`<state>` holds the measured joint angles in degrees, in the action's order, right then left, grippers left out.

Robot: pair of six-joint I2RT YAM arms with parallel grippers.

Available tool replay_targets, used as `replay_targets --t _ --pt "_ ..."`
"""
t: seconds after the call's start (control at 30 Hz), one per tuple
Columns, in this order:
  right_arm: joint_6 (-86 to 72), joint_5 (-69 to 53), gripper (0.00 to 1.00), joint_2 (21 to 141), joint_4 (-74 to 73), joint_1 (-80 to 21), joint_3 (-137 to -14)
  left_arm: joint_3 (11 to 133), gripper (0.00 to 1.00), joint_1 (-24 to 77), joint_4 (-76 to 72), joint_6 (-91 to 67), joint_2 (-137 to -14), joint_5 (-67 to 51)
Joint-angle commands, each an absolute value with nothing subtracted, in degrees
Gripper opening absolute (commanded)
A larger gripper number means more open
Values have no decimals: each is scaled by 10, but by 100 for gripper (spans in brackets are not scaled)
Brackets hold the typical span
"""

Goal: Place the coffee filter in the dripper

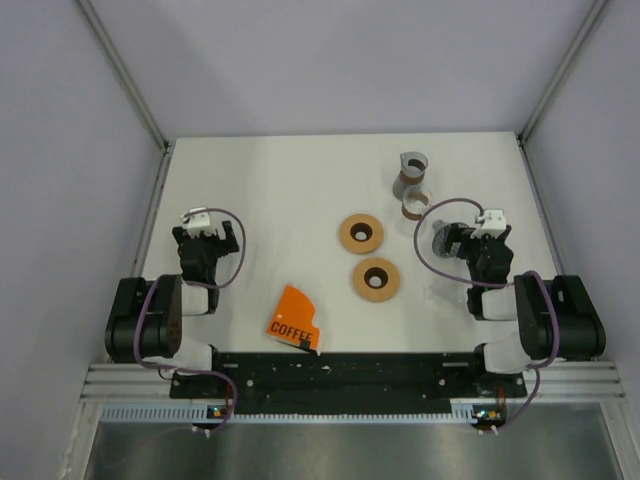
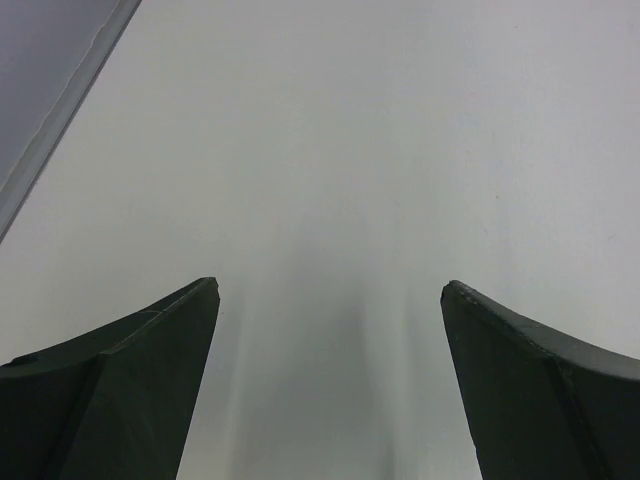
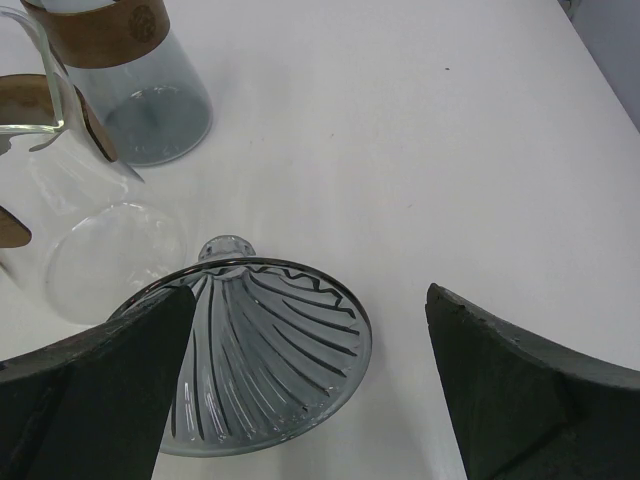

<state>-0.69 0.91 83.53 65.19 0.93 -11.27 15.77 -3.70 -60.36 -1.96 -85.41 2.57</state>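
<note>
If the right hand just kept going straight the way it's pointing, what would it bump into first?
Probably the smoky grey ribbed glass dripper, which sits just ahead, framed between the right hand's open fingers; the exact depth is unclear.

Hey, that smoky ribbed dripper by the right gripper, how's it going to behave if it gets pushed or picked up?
The dripper looks like thin see-through glass, so it is probably rigid, fragile and slippery to pinch. The cone seems to lie tilted on its side, so a push may roll it in an arc.
</note>
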Motion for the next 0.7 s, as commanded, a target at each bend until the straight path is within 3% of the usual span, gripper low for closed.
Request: replay_targets --t 0.0,0.43,0.57,0.67 --pt "-16 3 99 835 691 14 -110 171 99 -38 -628 -19 -849 21" --pt "-17 3 99 836 689 14 -111 172 99 -39 -628 -18 -846 20" --pt "-18 4 99 832 695 13 -106 272 99 -38 -414 -25 -788 23" --pt "-28 36 99 774 655 14 -98 351 90 -39 -257 19 -782 -29"
